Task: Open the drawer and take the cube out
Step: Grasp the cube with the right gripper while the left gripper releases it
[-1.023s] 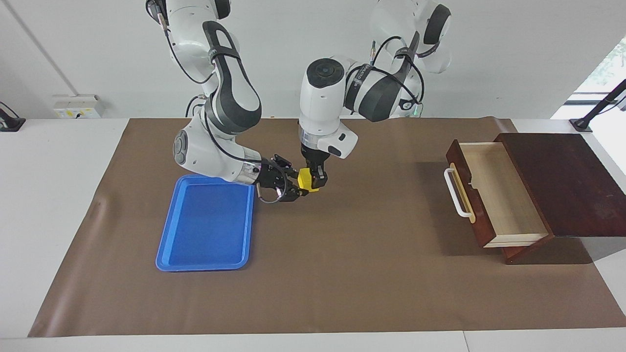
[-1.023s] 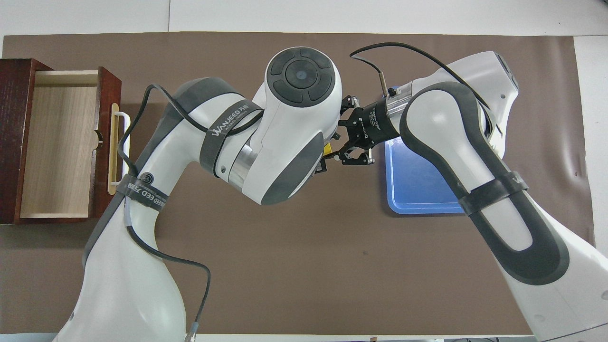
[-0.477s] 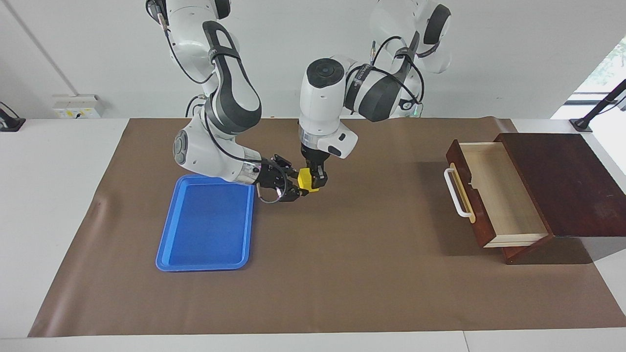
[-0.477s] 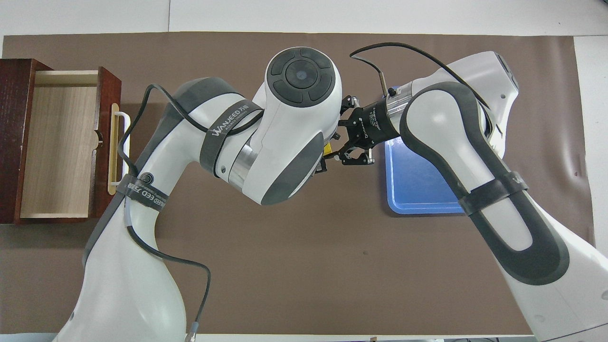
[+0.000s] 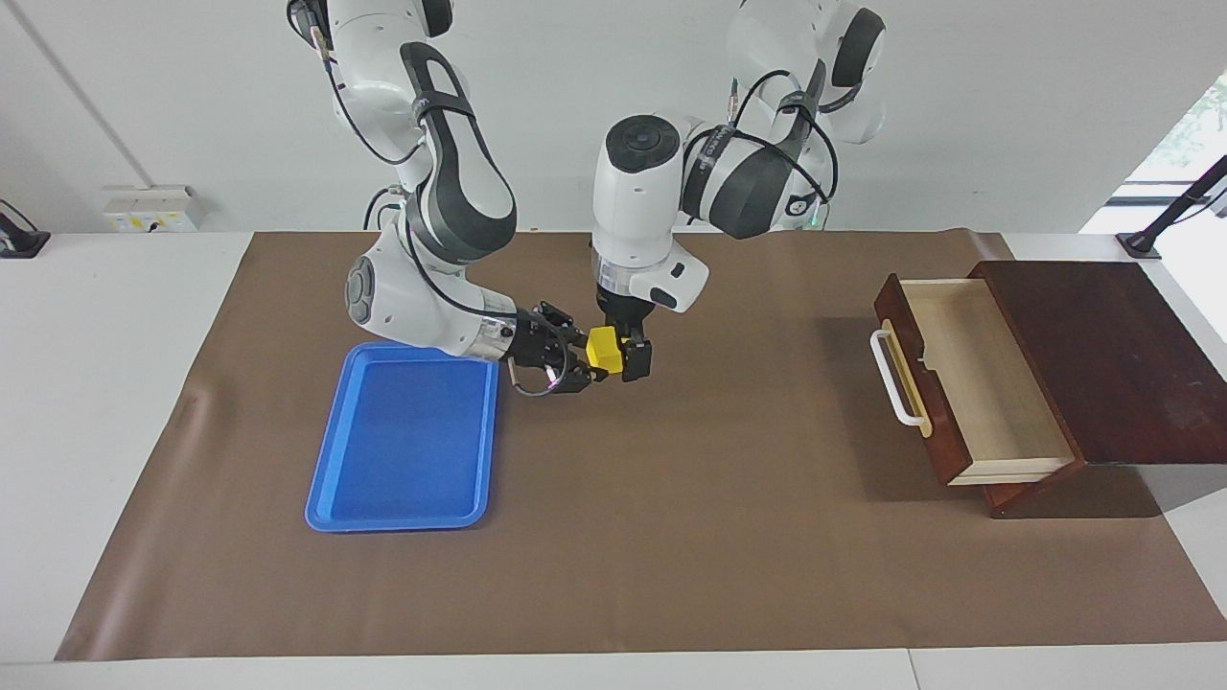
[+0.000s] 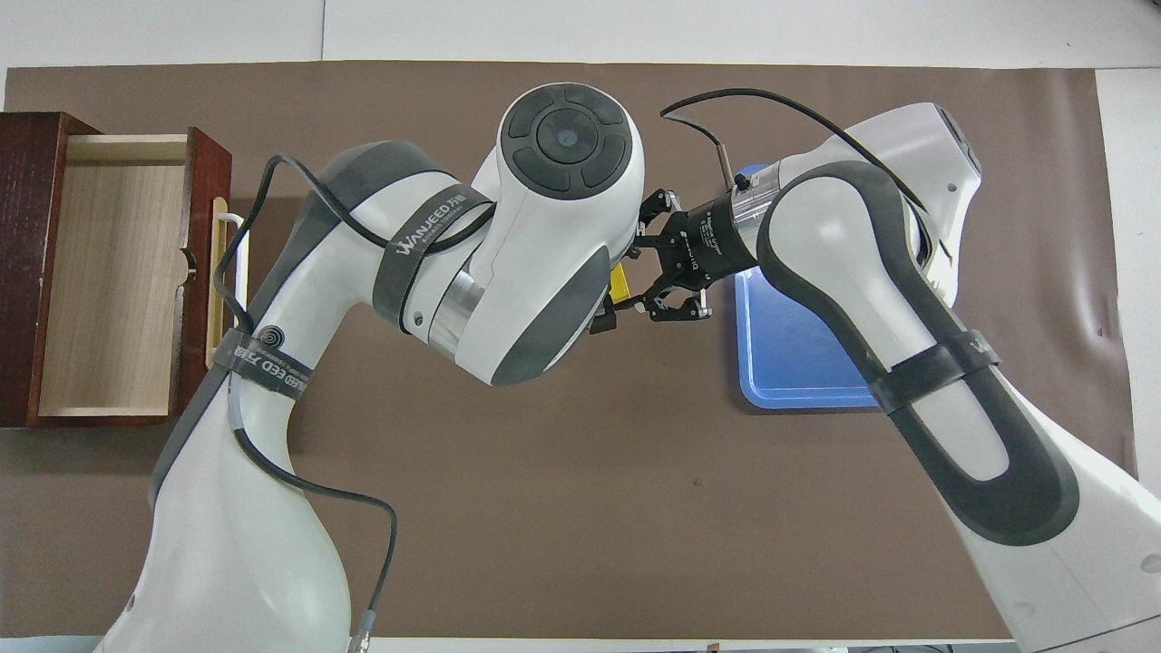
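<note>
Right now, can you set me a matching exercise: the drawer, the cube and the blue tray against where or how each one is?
Things:
1. drawer
2. cube
3. blue tray

Places or states:
A. flat on the mat, toward the right arm's end
B. pulled open, toward the left arm's end
C. in the air between the left gripper and the right gripper

Pairs: 1-B, 2-C, 3-A
</note>
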`<state>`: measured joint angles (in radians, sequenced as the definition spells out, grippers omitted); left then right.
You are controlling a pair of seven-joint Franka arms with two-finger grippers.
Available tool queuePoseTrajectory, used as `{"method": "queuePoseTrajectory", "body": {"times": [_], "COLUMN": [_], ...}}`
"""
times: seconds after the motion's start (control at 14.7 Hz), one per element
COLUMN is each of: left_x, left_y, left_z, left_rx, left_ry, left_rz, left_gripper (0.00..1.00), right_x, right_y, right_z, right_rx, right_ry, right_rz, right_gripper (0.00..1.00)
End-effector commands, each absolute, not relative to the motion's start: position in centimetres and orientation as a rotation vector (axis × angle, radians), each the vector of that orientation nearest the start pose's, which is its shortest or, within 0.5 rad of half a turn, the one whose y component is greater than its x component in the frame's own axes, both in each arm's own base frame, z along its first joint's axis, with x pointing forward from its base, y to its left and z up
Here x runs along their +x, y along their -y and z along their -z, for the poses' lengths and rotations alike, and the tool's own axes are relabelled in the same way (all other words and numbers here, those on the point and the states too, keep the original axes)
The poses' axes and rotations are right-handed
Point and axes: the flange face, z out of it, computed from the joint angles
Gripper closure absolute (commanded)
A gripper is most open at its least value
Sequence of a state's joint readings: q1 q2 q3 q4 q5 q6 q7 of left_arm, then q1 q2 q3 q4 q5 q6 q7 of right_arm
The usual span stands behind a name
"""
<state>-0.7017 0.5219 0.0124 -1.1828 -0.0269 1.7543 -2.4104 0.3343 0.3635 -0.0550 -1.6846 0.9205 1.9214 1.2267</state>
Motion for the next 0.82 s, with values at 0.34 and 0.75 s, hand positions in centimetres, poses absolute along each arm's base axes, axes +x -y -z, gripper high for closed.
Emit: {"method": "queuePoseTrajectory", "body": {"times": [0.34, 0.75], "left_x": [55.5, 56.2], "left_y": [43.8, 40.5], "left_z": [-52.3, -53.1], "left_rx": [1.948, 1.933], "left_ry": [-2.362, -2.402], "left_rz": [-0.010, -0.012], "left_gripper": [0.00, 0.00], "right_x": [60.8, 61.0], "right_y": [-23.9, -23.0], "right_z": [-40.3, -40.2], "right_rx": [-1.980, -1.978], "right_ry": [-1.510, -1.518], "right_rz": [-0.841, -0.840], "right_gripper": [1.00, 1.00]}}
